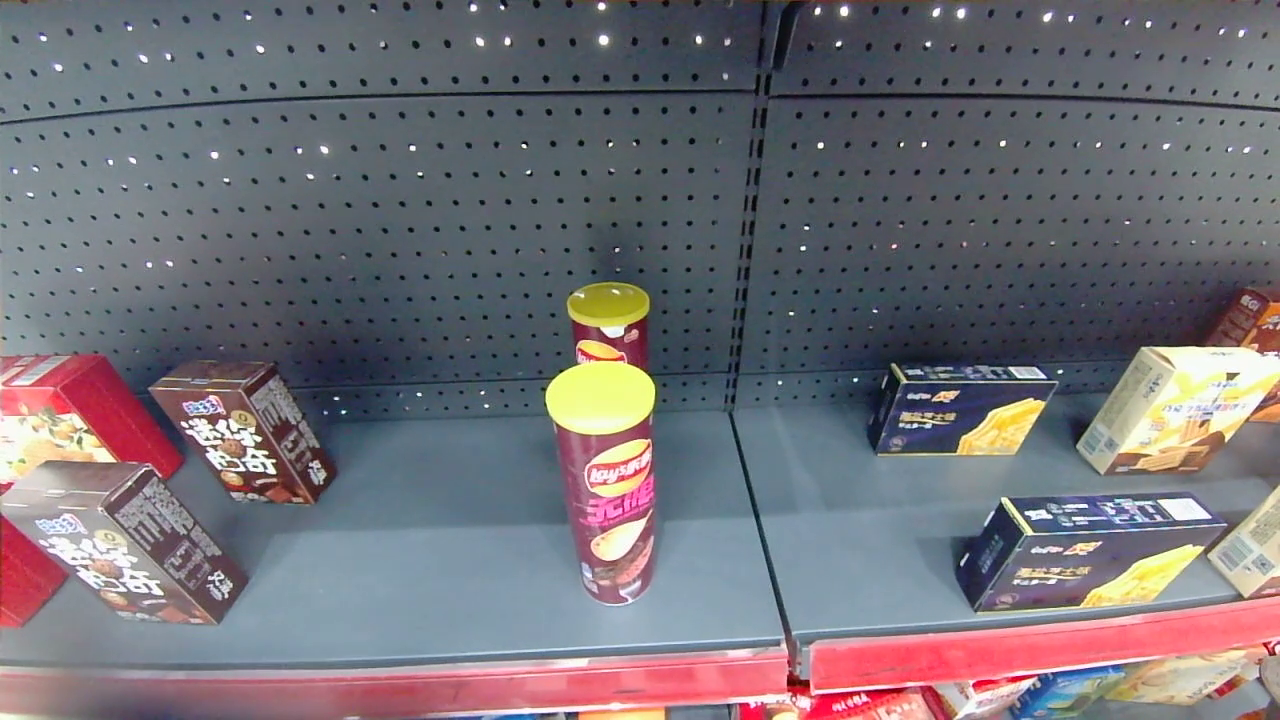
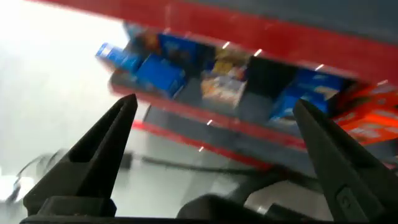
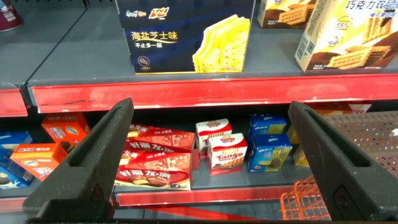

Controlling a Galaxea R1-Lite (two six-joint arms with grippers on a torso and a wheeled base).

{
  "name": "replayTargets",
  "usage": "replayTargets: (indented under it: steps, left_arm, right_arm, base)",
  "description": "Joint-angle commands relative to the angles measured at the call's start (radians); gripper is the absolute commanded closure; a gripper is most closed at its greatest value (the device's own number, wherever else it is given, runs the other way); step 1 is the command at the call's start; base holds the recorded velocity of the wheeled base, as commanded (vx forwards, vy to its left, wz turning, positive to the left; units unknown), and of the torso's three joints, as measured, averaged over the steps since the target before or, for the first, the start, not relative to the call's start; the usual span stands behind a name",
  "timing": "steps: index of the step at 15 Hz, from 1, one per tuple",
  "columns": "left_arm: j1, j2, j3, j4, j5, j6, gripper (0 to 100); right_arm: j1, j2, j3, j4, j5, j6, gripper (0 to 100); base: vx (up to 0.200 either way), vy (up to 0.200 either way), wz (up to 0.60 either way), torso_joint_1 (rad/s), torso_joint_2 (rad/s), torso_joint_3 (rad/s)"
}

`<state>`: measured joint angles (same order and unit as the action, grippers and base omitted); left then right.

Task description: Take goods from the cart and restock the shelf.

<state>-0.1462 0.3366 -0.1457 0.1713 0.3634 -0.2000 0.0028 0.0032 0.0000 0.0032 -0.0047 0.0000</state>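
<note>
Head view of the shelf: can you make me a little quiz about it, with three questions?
1. True or false: the front chip can and the back chip can both stand upright.
2. What colour is the lid of the front chip can? A) yellow B) blue C) white
3. Fill in: the left tool and the right tool are both ____.

Key: 1 true; 2 A; 3 open.
</note>
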Motion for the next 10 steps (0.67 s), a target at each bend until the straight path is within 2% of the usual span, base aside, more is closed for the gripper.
replayTargets:
  steps: [1, 2, 4, 5, 6, 7, 8, 9, 10]
  left_arm:
    - [-0.081, -0.13, 0.068, -0.053, -0.087, 0.021, 0]
    - [-0.079, -0.166, 0.068, -0.058, -0.139, 0.011, 0]
    - [-0.067, -0.209, 0.074, -0.084, -0.245, -0.049, 0]
    - [-0.059, -0.234, 0.089, -0.122, -0.302, -0.116, 0]
    - [-0.056, -0.238, 0.1, -0.167, -0.319, -0.16, 0]
    - [-0.056, -0.238, 0.101, -0.171, -0.32, -0.168, 0]
    - [-0.055, -0.238, 0.11, -0.184, -0.38, -0.187, 0]
    - [-0.053, -0.238, 0.117, -0.199, -0.439, -0.168, 0]
    - [-0.053, -0.238, 0.13, -0.22, -0.488, -0.104, 0]
  right_arm:
    - [0.0, 0.001, 0.0, 0.0, 0.0, 0.0, 0]
    - [0.0, 0.001, 0.0, 0.0, 0.0, 0.0, 0]
    - [0.0, 0.001, 0.0, 0.0, 0.0, 0.0, 0]
    - [0.0, 0.001, 0.0, 0.0, 0.0, 0.0, 0]
    - [0.0, 0.0, 0.0, 0.0, 0.0, 0.0, 0]
    - [0.0, 0.001, 0.0, 0.0, 0.0, 0.0, 0]
    - [0.0, 0.001, 0.0, 0.0, 0.0, 0.0, 0]
    - [0.0, 0.001, 0.0, 0.0, 0.0, 0.0, 0]
    - [0.0, 0.001, 0.0, 0.0, 0.0, 0.0, 0]
  base:
    - [0.0, 0.0, 0.0, 0.0, 0.0, 0.0]
    - [0.0, 0.0, 0.0, 0.0, 0.0, 0.0]
    - [0.0, 0.0, 0.0, 0.0, 0.0, 0.0]
    - [0.0, 0.0, 0.0, 0.0, 0.0, 0.0]
    - [0.0, 0.0, 0.0, 0.0, 0.0, 0.0]
    - [0.0, 0.0, 0.0, 0.0, 0.0, 0.0]
    - [0.0, 0.0, 0.0, 0.0, 0.0, 0.0]
    - [0.0, 0.0, 0.0, 0.0, 0.0, 0.0]
    - [0.0, 0.0, 0.0, 0.0, 0.0, 0.0]
